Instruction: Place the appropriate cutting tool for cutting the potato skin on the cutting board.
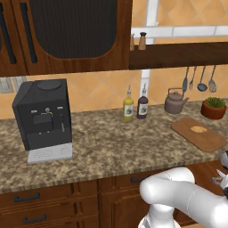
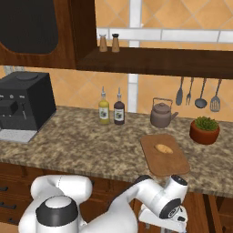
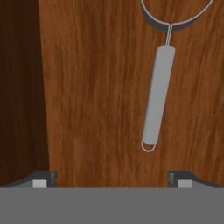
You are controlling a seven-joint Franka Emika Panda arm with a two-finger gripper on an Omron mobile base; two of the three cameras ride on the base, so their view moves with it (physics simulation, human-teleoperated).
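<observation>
In the left base view, the cutting board [image 1: 199, 134] is seen lying flat on the stone counter [image 1: 102, 147] at the right, with the potato [image 1: 198, 129] resting on it; a kettle [image 1: 174, 102] and a potted plant [image 1: 213, 107] stand behind it. In the right base view, the board [image 2: 164, 155] and potato [image 2: 164, 148] are found near the counter's front edge, while the arm is bent down below that edge. In the hand view, the gripper [image 3: 112, 178] is shown with its two fingertips spread wide and nothing between them, above a wooden surface [image 3: 96, 87]. A slim grey handle [image 3: 158, 96] with a wire loop lies beyond the fingertips, well apart from them, nearer the right one; whether it is the cutting tool cannot be told.
</observation>
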